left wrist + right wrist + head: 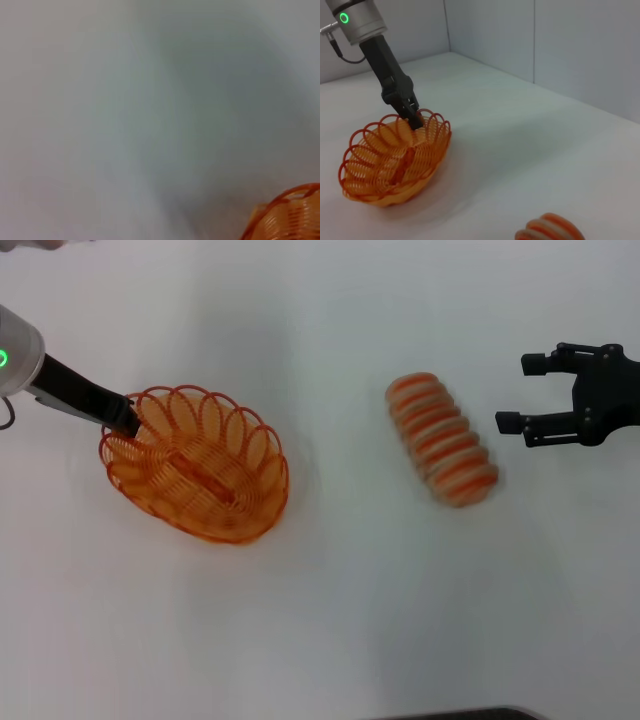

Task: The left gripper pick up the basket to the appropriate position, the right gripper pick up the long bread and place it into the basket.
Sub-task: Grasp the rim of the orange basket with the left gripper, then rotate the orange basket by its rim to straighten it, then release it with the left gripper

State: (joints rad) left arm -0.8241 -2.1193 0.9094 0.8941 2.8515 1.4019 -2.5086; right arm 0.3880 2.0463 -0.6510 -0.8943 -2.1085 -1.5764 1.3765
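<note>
The orange wire basket (200, 465) sits left of centre on the white table, tilted a little. My left gripper (126, 420) is shut on the basket's far-left rim; the right wrist view shows its black fingers (412, 112) pinching a rim loop of the basket (390, 165). A corner of the basket (290, 217) shows in the left wrist view. The striped orange and cream long bread (443, 440) lies on the table right of centre, and one end of the long bread (552, 229) shows in the right wrist view. My right gripper (527, 395) hovers open just right of the bread, holding nothing.
The white table (330, 620) stretches around both objects. Grey wall panels (560, 45) stand behind the table in the right wrist view. A dark edge (470, 713) shows at the front of the table.
</note>
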